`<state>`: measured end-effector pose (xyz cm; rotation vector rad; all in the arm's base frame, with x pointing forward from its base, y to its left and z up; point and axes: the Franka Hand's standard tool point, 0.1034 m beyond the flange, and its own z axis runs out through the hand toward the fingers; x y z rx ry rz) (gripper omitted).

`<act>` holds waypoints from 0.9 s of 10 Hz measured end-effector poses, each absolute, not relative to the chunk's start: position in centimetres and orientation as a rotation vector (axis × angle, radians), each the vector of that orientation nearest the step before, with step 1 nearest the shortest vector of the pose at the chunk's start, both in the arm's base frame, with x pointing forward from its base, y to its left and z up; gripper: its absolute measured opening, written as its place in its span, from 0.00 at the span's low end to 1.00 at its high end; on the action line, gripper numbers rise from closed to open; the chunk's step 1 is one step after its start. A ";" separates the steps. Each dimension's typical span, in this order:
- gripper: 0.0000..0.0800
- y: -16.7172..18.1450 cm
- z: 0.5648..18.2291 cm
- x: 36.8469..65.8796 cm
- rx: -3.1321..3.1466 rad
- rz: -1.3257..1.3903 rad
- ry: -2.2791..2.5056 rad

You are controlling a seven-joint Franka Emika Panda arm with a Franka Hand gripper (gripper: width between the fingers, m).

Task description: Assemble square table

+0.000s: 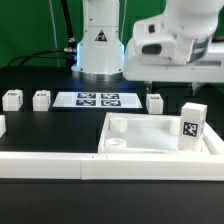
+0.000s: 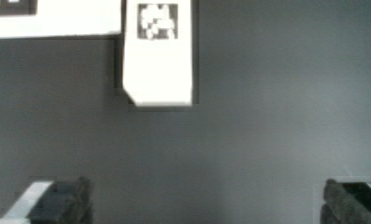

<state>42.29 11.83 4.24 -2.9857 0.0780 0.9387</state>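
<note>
Wrist view: claw (image 2: 208,200) spread wide above the black table (image 2: 217,150), with a white leg (image 2: 161,60) lying just ahead of the fingers (image 2: 57,200). Exterior view: tabletop (image 1: 150,143) sits just behind the wall strip (image 1: 50,165), with an upright leg (image 1: 193,122) at its right end in that view. Loose legs (image 1: 41,98) flank the marker board (image 1: 97,99).

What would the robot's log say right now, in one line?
end effector: open, empty | near leg: loose, not gripped | corner leg: upright on tabletop

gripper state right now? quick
Gripper: open wide, holding nothing; the white leg in the wrist view sits clear of it.
</note>
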 end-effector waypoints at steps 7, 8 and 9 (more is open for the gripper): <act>0.81 10.2 3.0 40.4 -2.789 1.412 0.152; 0.81 10.1 2.8 40.2 -2.787 1.417 0.155; 0.81 10.3 1.9 39.3 -2.795 1.438 0.207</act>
